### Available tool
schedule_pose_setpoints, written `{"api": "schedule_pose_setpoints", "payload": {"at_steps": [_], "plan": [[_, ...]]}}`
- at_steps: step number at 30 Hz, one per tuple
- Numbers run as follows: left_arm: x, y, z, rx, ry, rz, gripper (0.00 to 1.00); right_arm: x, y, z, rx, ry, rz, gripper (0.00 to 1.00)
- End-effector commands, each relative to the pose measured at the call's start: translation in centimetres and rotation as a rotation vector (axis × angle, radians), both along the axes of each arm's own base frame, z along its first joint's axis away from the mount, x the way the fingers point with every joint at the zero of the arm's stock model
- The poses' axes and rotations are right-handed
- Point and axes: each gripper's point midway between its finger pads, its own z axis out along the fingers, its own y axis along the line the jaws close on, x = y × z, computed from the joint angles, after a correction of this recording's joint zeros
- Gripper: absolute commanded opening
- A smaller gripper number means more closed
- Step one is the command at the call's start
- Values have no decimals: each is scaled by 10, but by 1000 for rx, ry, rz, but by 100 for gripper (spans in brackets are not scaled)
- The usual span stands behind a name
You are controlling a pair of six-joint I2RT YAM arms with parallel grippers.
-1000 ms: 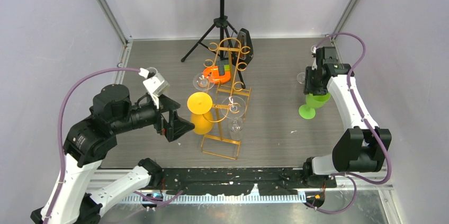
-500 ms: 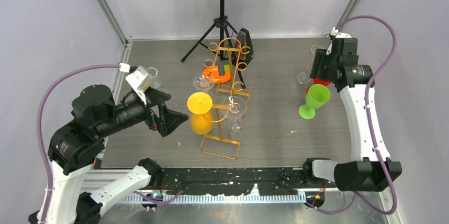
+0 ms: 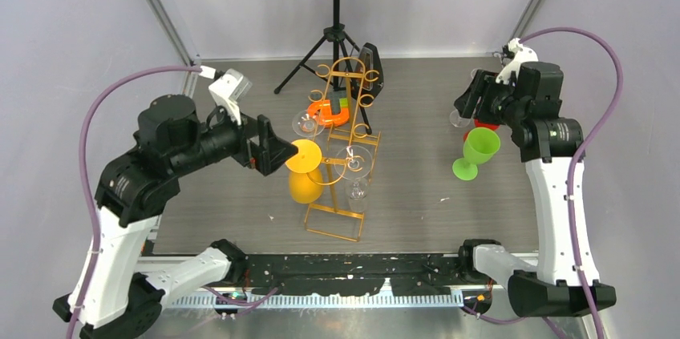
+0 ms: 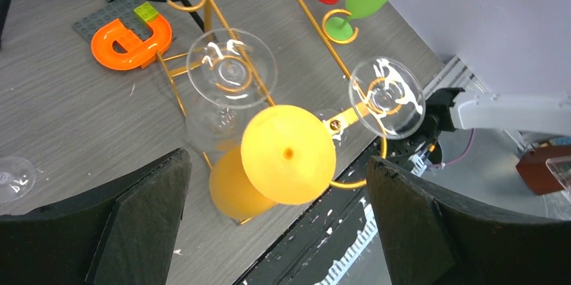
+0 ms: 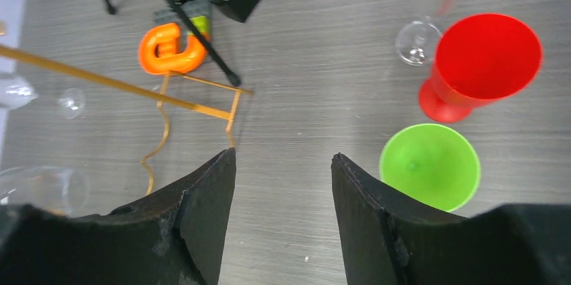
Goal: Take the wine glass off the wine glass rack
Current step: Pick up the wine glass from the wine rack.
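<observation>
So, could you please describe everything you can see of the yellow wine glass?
The yellow wine glass looks like opaque plastic. It hangs upside down on the wine glass rack, round foot uppermost over a rail, bowl below, beside two clear glasses. The open left gripper faces it, close by; contact cannot be judged.
</observation>
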Motion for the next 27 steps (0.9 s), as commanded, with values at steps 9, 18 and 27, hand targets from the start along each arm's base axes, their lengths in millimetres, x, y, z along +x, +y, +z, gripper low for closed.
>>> {"api": "schedule_pose_setpoints", "payload": {"at_steps": [9, 18, 27], "plan": [[63, -6, 12, -123, 75, 115, 99, -38, 52, 80, 72, -262, 207, 61], [85, -23, -1, -270, 243, 45, 89, -47, 58, 74, 13, -278, 235, 61], [91, -25, -28, -255, 327, 60, 80, -54, 59, 74, -39, -303, 246, 61]]}}
